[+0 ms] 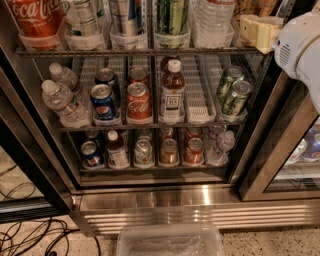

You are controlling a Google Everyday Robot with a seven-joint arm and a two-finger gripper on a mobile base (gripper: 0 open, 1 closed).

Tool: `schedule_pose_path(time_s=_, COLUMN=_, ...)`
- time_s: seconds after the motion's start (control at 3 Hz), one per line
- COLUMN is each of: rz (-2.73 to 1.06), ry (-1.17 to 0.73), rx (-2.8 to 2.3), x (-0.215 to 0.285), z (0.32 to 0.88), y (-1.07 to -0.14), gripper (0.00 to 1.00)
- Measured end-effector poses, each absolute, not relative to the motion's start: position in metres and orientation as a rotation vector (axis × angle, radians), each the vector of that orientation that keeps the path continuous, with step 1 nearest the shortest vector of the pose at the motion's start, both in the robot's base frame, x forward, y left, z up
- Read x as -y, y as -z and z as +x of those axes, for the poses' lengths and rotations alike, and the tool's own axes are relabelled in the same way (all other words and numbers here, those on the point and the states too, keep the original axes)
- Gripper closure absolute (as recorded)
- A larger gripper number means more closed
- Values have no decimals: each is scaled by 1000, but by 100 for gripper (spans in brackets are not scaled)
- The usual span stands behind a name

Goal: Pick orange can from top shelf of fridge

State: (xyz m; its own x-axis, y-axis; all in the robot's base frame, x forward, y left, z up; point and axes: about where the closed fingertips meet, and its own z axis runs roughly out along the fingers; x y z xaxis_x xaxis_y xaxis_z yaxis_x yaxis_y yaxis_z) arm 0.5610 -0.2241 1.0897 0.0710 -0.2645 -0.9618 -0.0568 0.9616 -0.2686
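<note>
Upper right of the frame, the gripper hovers just before the orange can at the top shelf's right end; whether it grips, I cannot tell. Thin-walled, slick and easily dented, I judge, so best squeezed gently mid-body.

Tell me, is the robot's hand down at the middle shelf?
No, the cream-coloured hand is at the right end of the dark wire top shelf.
</note>
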Motion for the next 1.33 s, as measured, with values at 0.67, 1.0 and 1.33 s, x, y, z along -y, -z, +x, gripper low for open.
schedule_pose_path(time_s=0.67, rz=-242, ry=197, rx=-1480, x=218, z=530, y=-1101, gripper=26)
schedule_pose_path(time_s=1.0, rz=-231, ry=202, rx=-1472, x=217, z=526, y=-1103, gripper=23)
schedule_pose_path(time_s=1.33, rz=-219, ry=183, rx=-1492, x=214, z=528, y=-1091, gripper=26)
